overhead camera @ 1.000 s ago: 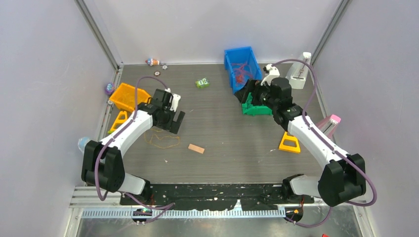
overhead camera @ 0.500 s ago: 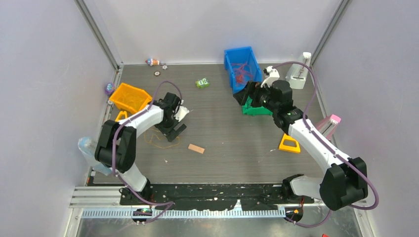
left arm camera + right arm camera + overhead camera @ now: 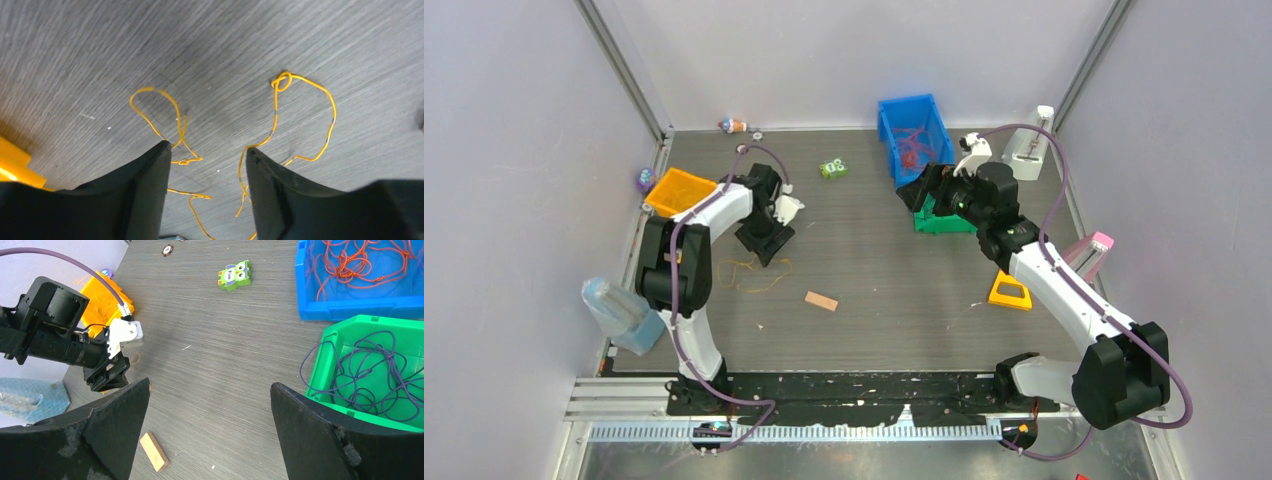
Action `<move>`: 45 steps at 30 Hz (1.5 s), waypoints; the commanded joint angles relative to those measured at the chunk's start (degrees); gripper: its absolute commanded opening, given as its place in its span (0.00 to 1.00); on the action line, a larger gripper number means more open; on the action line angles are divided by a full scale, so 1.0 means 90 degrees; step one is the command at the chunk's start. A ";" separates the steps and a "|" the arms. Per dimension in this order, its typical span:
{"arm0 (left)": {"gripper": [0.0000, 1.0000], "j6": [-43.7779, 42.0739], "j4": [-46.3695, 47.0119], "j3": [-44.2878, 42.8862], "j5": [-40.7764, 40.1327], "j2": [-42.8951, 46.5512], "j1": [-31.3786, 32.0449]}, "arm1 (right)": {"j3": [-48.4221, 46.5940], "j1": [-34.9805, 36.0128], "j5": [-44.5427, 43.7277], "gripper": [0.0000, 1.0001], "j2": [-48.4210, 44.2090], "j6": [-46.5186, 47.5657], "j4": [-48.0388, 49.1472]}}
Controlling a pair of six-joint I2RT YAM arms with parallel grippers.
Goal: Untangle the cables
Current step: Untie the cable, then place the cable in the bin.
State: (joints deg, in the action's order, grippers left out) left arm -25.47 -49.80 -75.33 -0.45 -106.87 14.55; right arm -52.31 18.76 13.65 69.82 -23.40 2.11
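Left arm: folded back over the last 1 second, left gripper now aimed down, fingers spread and empty, over the orange-yellow cable lying knotted on the table | Right gripper: hardly moved, wide apart, empty, beside the green bin of purple cables | Judgement: grasp lined up, this cable not yet gripped.

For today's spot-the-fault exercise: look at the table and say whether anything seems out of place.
Yes. One yellow cable lies loose on the table under the open left gripper, knotted in two places, while the red cables sit in the blue bin and the purple cables in the green bin.
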 commanded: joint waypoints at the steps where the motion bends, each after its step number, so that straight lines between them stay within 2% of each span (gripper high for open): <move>1: 0.52 -0.0141 -0.0702 -0.0450 0.0773 -0.0252 -0.0235 | -0.0111 0.0027 -0.0081 0.96 -0.0210 0.0015 0.0245; 3: 0.42 -0.0104 -0.0802 -0.0551 0.0808 -0.0325 -0.0256 | -0.0106 0.0025 -0.0103 0.96 -0.0230 0.0027 0.0239; 4: 0.34 -0.0113 -0.0800 -0.0559 0.0820 -0.0329 -0.0263 | -0.0101 0.0025 -0.0112 0.96 -0.0244 0.0024 0.0238; 5: 0.24 -0.0134 -0.0812 -0.0562 0.0838 -0.0332 -0.0268 | -0.0097 0.0025 -0.0130 0.96 -0.0256 0.0030 0.0241; 6: 0.05 -0.0141 -0.0840 -0.0603 0.0843 -0.0353 -0.0273 | -0.0088 0.0024 -0.0135 0.96 -0.0265 0.0041 0.0243; 7: 0.00 -0.0122 -0.0900 -0.0663 0.0853 -0.0395 -0.0278 | -0.0092 0.0022 -0.0146 0.96 -0.0266 0.0041 0.0239; 9: 0.00 0.0155 -0.0872 -0.0785 0.0652 -0.0388 -0.0283 | -0.0071 0.0024 -0.0158 0.96 -0.0275 0.0045 0.0235; 13: 0.00 0.0822 -0.0229 -0.0621 0.0692 0.0586 -0.0287 | -0.0035 0.0024 -0.0180 0.96 -0.0280 0.0047 0.0225; 16: 0.00 0.1218 -0.0184 -0.0678 0.0448 0.1209 -0.0293 | -0.0018 0.0027 -0.0210 0.96 -0.0280 0.0050 0.0230; 22: 0.00 0.1948 -0.0618 -0.1652 -0.1061 0.1748 -0.0565 | 0.0008 0.0022 -0.0246 0.96 -0.0249 0.0049 0.0271; 27: 0.00 0.2490 -0.0034 -0.2024 -0.1927 0.2070 -0.0959 | 0.0013 0.0024 -0.0247 0.96 -0.0224 0.0036 0.0302; 33: 0.00 0.3305 0.0315 -0.2557 -0.2382 0.1729 -0.1509 | 0.0017 0.0024 -0.0249 0.96 -0.0255 0.0044 0.0309; 39: 0.00 0.4217 -0.0581 -0.3830 -0.3468 0.0524 -0.1895 | 0.0015 0.0018 -0.0254 0.96 -0.0288 0.0061 0.0312; 41: 0.00 0.4825 -0.0894 -0.4228 -0.3451 0.0066 -0.2008 | 0.0005 0.0026 -0.0256 0.96 -0.0284 0.0057 0.0313; 45: 0.00 0.5893 -0.0934 -0.4661 -0.2861 -0.0413 -0.2252 | -0.0012 0.0025 -0.0243 0.97 -0.0283 0.0059 0.0303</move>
State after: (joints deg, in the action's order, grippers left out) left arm 14.96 -54.81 -113.10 -27.83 -107.50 -3.73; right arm -51.83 18.76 11.86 69.34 -23.31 2.15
